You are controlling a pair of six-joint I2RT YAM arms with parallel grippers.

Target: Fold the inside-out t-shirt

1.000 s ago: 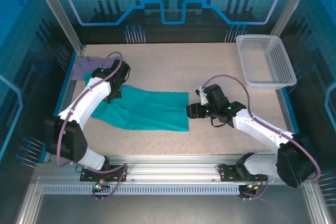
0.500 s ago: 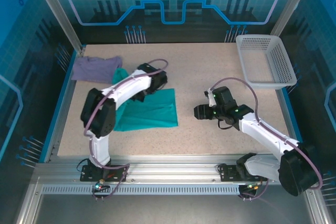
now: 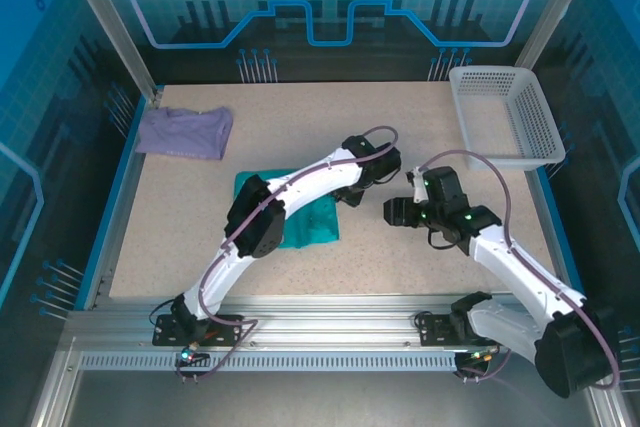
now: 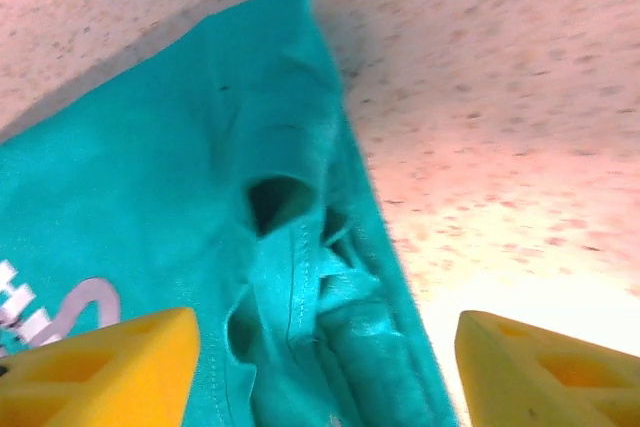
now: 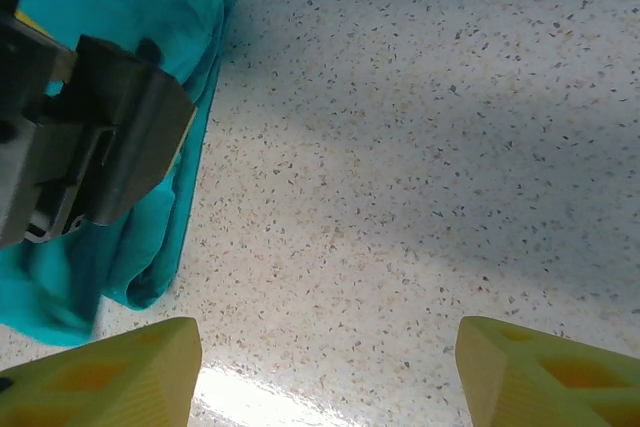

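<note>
The teal t-shirt [image 3: 312, 225] lies bunched near the middle of the table [image 3: 300, 117], with the left gripper [image 4: 325, 322] spread wide over its rumpled edge and the right gripper [image 5: 328, 327] spread above bare tabletop just beside it.

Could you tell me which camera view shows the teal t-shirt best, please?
Left wrist: the t-shirt is close, with creases, seam and some white print clear. Top external shows it small, partly covered; right wrist shows its bunched edge.

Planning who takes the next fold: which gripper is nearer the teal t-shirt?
Left. The left gripper hovers open over the right edge of the teal t-shirt. The right gripper, also open, hangs over bare table to the shirt's right, apart from it.
</note>
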